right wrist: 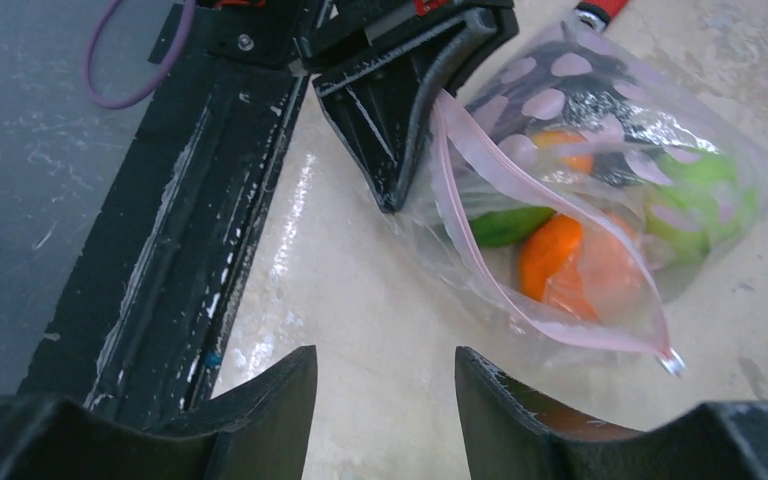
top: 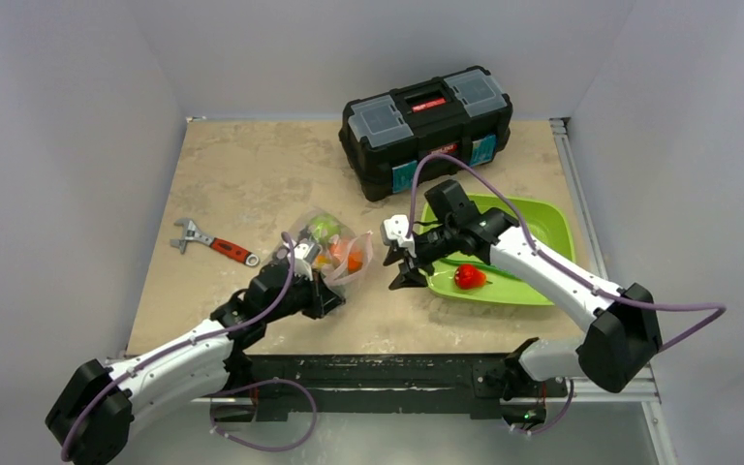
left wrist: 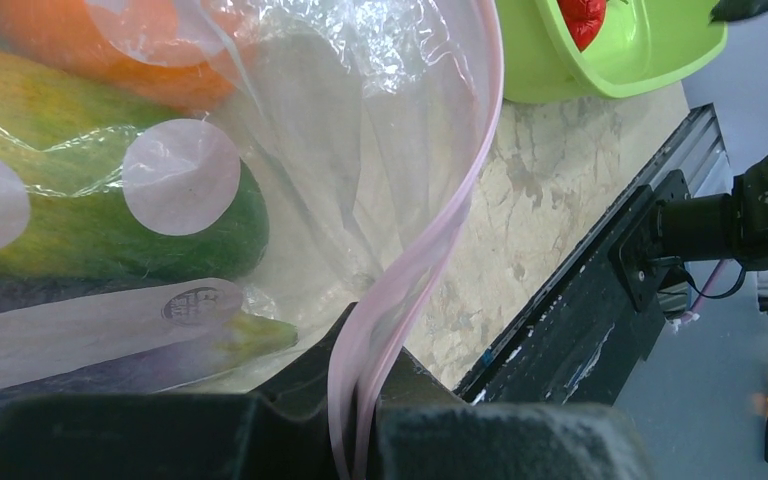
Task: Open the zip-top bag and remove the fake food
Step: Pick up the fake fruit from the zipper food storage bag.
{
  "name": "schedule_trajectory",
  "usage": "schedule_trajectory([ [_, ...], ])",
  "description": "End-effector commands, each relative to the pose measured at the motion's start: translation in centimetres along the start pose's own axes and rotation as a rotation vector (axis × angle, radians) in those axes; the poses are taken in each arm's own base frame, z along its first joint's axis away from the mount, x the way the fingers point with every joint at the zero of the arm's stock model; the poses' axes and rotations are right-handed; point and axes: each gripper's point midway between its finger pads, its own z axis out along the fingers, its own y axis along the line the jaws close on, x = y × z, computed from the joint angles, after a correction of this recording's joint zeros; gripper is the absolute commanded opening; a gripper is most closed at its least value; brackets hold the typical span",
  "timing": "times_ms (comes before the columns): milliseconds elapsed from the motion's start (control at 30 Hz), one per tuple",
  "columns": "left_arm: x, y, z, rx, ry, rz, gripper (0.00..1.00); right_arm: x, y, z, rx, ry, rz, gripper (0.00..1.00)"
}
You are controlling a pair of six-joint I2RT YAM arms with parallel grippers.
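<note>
**A:** What is the left gripper (top: 322,283) doing?

**B:** Its jaws are clamped tight on one end of the pink zip strip (right wrist: 490,240) of the zip-top bag (top: 334,242). In the left wrist view the strip runs straight down between the two fingers.

**A:** And the right gripper (right wrist: 385,400)?

**B:** Its jaws are parted about halfway, with nothing between them. It hangs over the table (top: 252,165), just right of the bag's mouth and clear of the plastic.

**A:** Where does the bag lie?

**B:** On the table toward the near edge, between the red-handled wrench (top: 215,245) on the left and the green tray (top: 542,218) on the right. The two sides of the strip stand apart, so the mouth gapes toward the right gripper.

**A:** What is inside?

**B:** Fake food (top: 341,254). An orange piece (right wrist: 560,265) sits just behind the strip, with a dark green piece (right wrist: 505,225) beside it. A green apple (right wrist: 705,200) is deeper in. Something dark purple lies near the left fingers, but I cannot name it.

**A:** Anything outside the bag?

**B:** A red pepper (top: 468,277) lies in the green tray. A long green piece is just beside it, too small to name.

**A:** And further out?

**B:** A black toolbox (top: 426,126) stands at the far edge, behind the tray. The right arm reaches across the tray's near side, and the left arm comes in from the lower left.
</note>
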Motion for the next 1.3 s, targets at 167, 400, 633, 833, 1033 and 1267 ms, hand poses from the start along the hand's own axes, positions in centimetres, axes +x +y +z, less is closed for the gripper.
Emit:
schedule_trajectory([
  [167,-1.3,-1.8,0.6,0.09,-0.043,-0.02,0.0,-1.8,-0.4,1.9,0.045,-0.127,0.048,0.5],
  [400,-1.4,-2.0,0.8,0.101,-0.048,-0.035,0.0,-1.3,0.2,2.3,0.032,-0.141,0.056,0.5],
  [633,-1.2,-2.0,0.8,0.108,-0.056,-0.053,0.0,-1.4,0.3,2.3,0.028,-0.146,0.057,0.5],
  [833,-1.1,-2.0,0.9,0.114,-0.054,-0.057,0.0,-1.5,0.4,2.5,0.017,-0.156,0.074,0.5],
  [1033,-0.9,-2.0,1.0,0.12,-0.052,-0.064,0.0,-1.4,0.3,2.6,0.016,-0.155,0.086,0.51],
  [1267,-1.0,-2.0,1.1,0.123,-0.053,-0.065,0.0,-1.3,0.2,2.8,0.015,-0.154,0.097,0.51],
])
